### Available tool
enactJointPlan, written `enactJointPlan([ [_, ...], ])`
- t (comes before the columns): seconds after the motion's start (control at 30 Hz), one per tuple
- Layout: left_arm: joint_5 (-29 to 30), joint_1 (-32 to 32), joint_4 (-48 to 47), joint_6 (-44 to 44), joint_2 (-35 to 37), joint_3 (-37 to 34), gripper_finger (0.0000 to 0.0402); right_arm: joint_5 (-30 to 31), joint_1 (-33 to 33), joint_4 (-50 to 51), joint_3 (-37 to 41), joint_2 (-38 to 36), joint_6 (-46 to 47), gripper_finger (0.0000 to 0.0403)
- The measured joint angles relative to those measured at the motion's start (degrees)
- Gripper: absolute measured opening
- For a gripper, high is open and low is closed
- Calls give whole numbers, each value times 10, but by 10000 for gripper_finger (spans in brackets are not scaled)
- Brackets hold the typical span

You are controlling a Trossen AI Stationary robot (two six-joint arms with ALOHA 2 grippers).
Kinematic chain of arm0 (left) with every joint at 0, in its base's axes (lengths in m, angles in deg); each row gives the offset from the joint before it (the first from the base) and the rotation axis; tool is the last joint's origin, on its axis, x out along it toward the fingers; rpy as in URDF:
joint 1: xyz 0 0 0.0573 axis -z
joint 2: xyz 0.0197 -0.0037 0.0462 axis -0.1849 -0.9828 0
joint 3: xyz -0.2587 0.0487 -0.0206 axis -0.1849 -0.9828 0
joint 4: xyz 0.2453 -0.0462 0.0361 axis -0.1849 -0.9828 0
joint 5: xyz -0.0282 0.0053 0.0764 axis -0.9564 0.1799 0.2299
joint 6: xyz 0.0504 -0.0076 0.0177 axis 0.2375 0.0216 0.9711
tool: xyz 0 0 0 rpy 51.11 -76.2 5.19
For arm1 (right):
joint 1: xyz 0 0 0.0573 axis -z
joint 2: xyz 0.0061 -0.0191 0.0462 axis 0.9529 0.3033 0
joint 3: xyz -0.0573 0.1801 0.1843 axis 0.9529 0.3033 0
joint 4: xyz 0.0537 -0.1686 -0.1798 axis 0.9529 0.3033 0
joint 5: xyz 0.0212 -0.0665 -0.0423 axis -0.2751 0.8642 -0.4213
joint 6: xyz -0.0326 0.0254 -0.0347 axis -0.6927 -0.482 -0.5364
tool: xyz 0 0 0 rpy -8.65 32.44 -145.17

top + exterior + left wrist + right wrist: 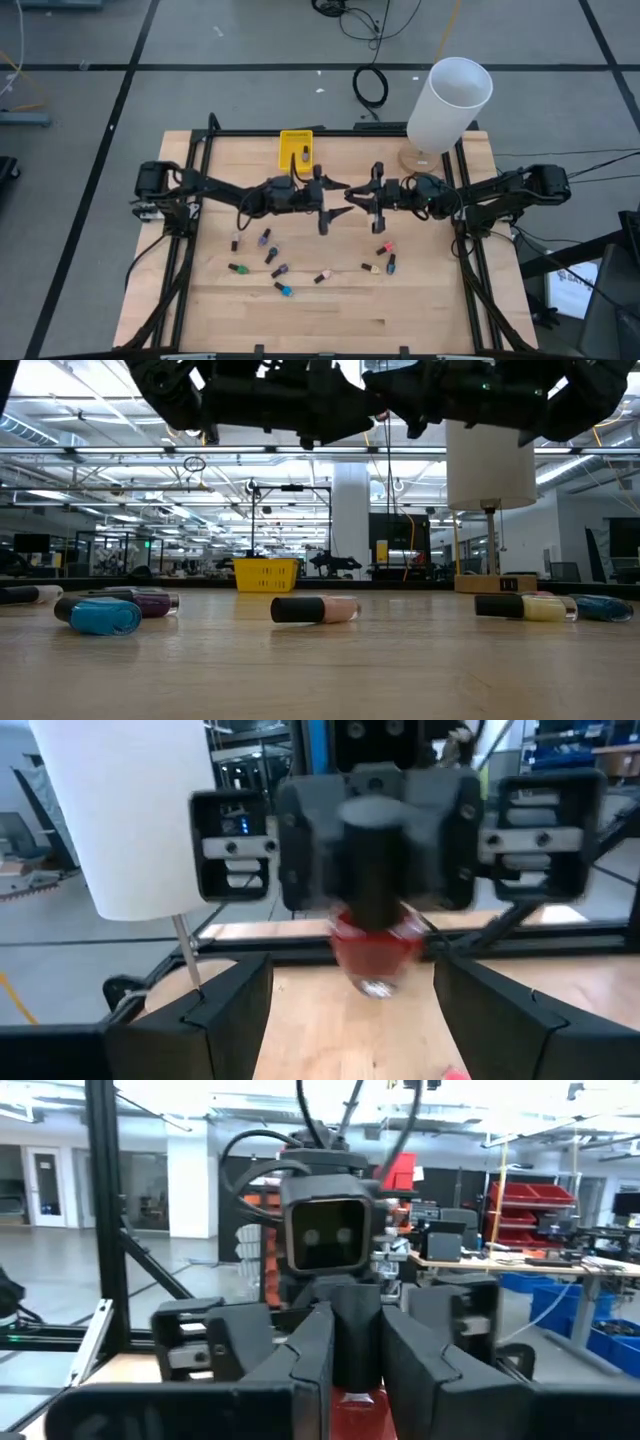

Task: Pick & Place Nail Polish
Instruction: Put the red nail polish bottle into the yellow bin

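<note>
The right gripper [375, 880] pinches a red nail polish bottle [375, 945] by its cap; the left gripper [350, 1010] gapes empty nearby. Probably light, slick glass — take the body.

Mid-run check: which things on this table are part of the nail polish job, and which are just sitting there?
Part of the job:
- red nail polish bottle, held by the right gripper
- left gripper, open, facing it
- loose nail polish bottles on the table
- yellow bin, one bottle inside

Just lying about:
- white lamp
- cable coil on the floor

Nail polish bottles [315, 609] flat on table [400, 670]
</note>
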Motion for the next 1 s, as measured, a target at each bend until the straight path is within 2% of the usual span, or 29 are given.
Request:
enactJointPlan([
  [0.3, -3, -8, 1, -1, 0, 8, 271, -9, 0, -5, 0, 0, 5, 49],
  [0.47, -40, -8, 14, -2, 0, 8, 266, -10, 0, -4, 0, 0, 5, 49],
  [0.6, -70, -8, 25, 1, 0, 8, 234, -10, 0, -4, 0, 0, 6, 49],
  [0.8, -72, -8, 24, -18, 0, 8, 177, -9, 0, -7, 0, 0, 11, 49],
  [1.0, -73, -14, 29, -41, -8, 8, 163, -9, 0, -9, 0, 0, 12, 49],
])
